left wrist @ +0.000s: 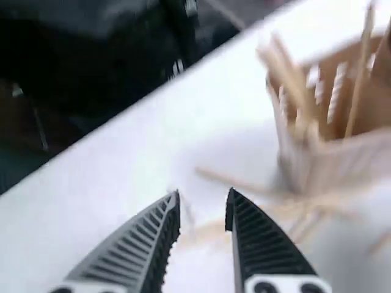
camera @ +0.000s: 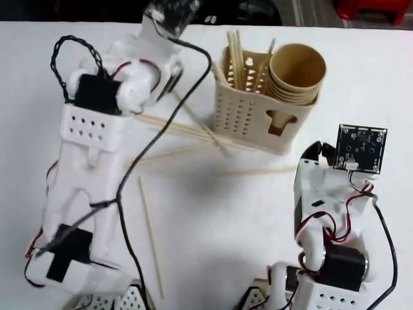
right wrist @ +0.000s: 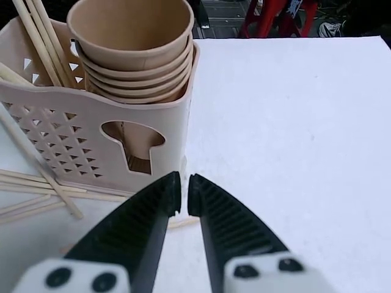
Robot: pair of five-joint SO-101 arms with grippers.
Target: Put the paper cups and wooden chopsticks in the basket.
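I see the paper cups (camera: 298,68) already nested into one stack and standing upright in one end of the basket (camera: 248,119). I take it they are stacked so they fill one compartment and leave the other for sticks. A handful of chopsticks (camera: 237,55) stands on end in that other half, leaning against the wall because the sticks are taller than the basket. The loose chopsticks (camera: 174,129) lie flat on the table (camera: 213,258), several crossed in a fan just beside the basket's base, one on its own (camera: 150,226) nearer the arms and one (camera: 258,172) in front of the basket. My left gripper (left wrist: 203,201) hangs over that fan with its fingers apart and nothing between them, which I judge to be the line-up for a pick. My right gripper (right wrist: 184,184) sits low just in front of the basket, its fingers all but together and empty. The basket is pale, stiff plastic with a lattice of small holes and a keyhole-shaped handle cut-out. The cups are smooth brown paper with rolled rims. The sticks are thin, pale, bare wood, and the fingers' ribbed black pads should suit them.
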